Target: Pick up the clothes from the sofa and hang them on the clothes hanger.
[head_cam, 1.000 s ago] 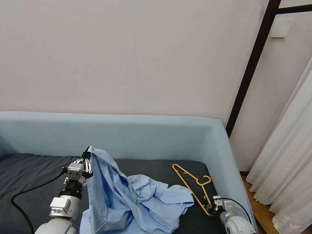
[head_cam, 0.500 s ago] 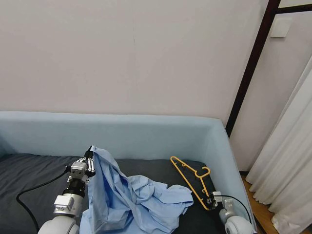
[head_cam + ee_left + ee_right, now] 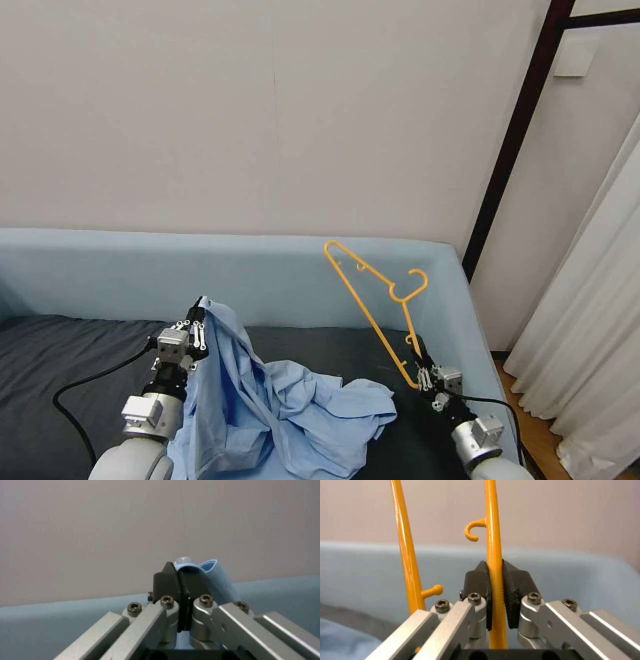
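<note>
A light blue shirt lies crumpled on the dark sofa seat, with one edge lifted. My left gripper is shut on that raised edge; in the left wrist view the blue shirt fabric sits pinched between the black pads. My right gripper is shut on the lower corner of an orange clothes hanger, which stands tilted up in front of the sofa back. In the right wrist view the orange hanger bar runs between the pads.
The pale blue sofa back and arm wrap the seat at the rear and right. A dark door frame and white curtain stand to the right. A black cable trails over the seat by my left arm.
My right gripper has raised the hanger from lying low on the seat to standing up against the sofa back. My left gripper has shifted slightly right and up with the shirt edge.
</note>
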